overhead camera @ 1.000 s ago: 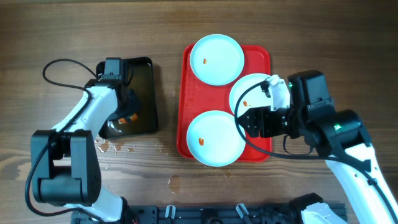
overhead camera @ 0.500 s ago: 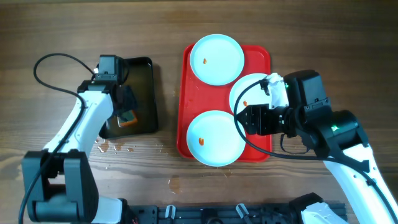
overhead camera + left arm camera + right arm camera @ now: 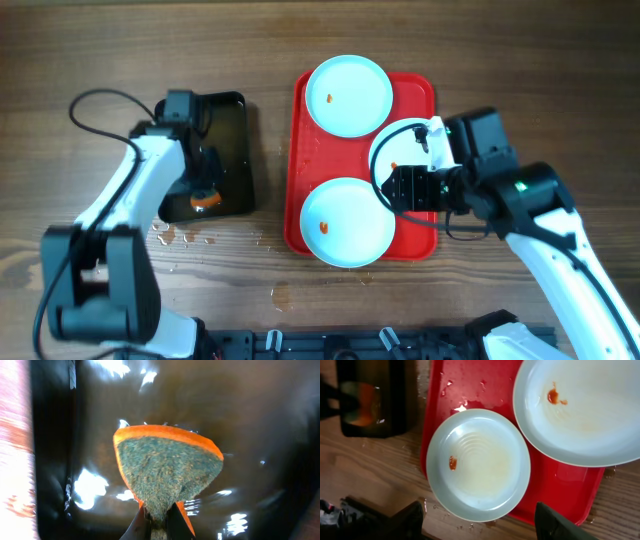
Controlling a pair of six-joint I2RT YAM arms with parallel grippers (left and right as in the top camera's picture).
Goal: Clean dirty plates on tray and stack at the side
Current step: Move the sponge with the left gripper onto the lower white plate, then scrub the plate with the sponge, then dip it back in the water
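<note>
**A:** Item one, the plates (image 3: 477, 462): count and place?

**B:** Three, round, pale blue, all on the red tray (image 3: 306, 150). Far plate (image 3: 348, 95): small orange smear left of centre. Near plate (image 3: 347, 222): smear also on its left side; near rim hangs past the tray's near edge. Right plate (image 3: 392, 150): partly hidden under the right arm; one smear shows; rim meets both other plates, but whether it overlaps them, cannot tell.

**A:** Item two, the right fingers (image 3: 555, 525)?

**B:** Spread wide, grasping nothing; hanging above the tray's right side, over the gap between near plate and right plate.

**A:** Item three, the left fingers (image 3: 176, 522)?

**B:** Clenched on the middle of a sponge (image 3: 167, 472): orange body, green scouring face turned to the wrist camera. Both sit over the black water tray (image 3: 228, 140), at its near end; glints of water show around the sponge.

**A:** Item four, surroundings?

**B:** The black water tray lies left of the red tray, apart from it. The wooden surface (image 3: 520, 60) carries both; water droplets (image 3: 200, 237) lie on the wood just beyond the black tray's near edge.
</note>
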